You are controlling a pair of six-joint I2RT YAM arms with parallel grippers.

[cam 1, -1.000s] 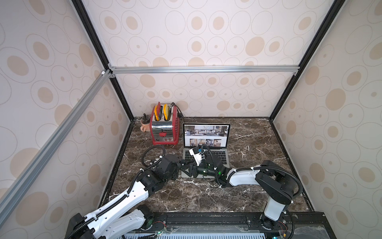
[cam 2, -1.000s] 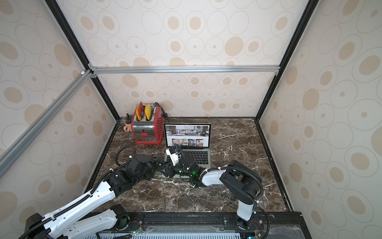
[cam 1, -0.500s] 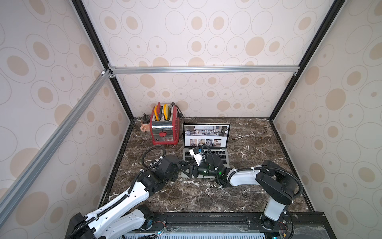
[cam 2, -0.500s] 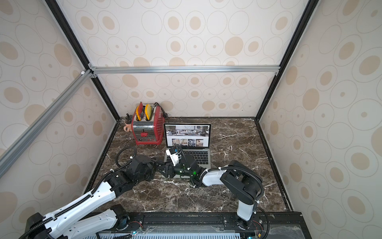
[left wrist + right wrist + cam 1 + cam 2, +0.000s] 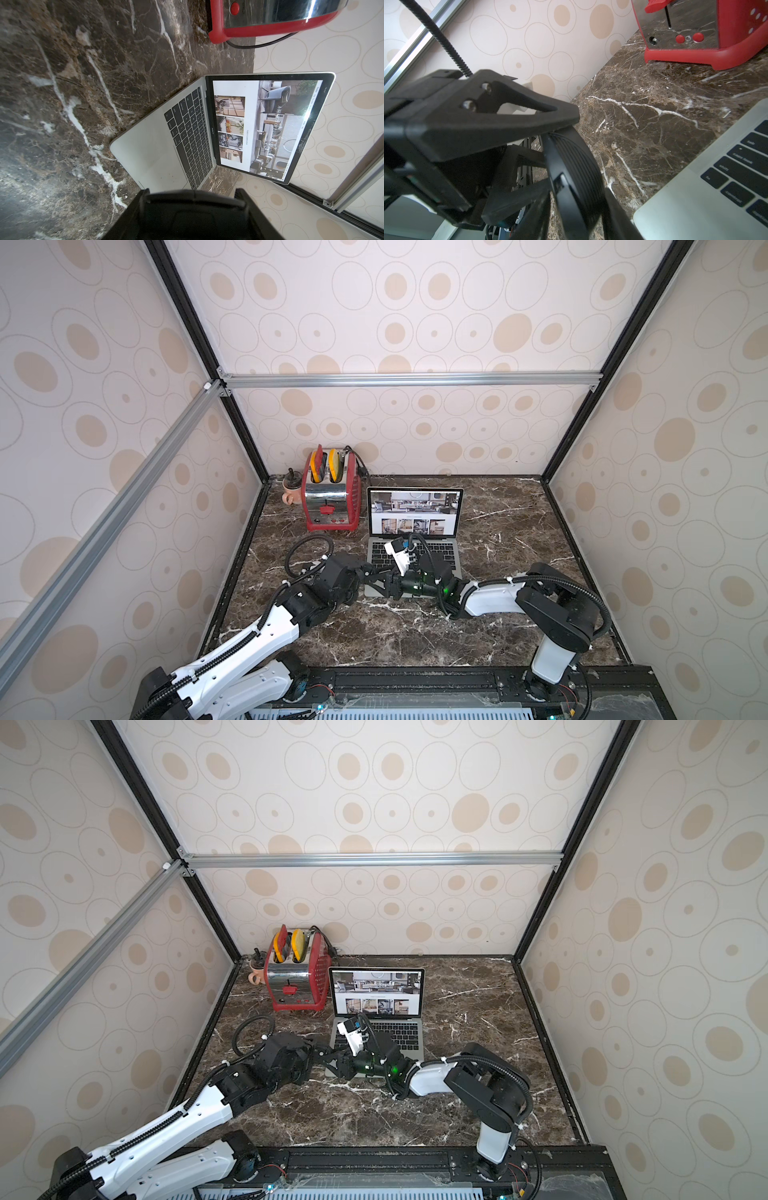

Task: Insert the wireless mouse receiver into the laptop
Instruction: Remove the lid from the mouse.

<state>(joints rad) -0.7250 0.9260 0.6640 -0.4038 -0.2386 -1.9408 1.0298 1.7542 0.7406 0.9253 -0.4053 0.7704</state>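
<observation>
Here, the left gripper and right gripper meet tip to tip at the near left corner of the laptop, which stands open on the table just beside a toaster; the left is clenched, on what cannot be seen; the right's jaws cannot be read; the receiver is nowhere discernible; probably a handover or line-up: keep the plug level with the side port; push slowly; steady the base against sliding.
</observation>
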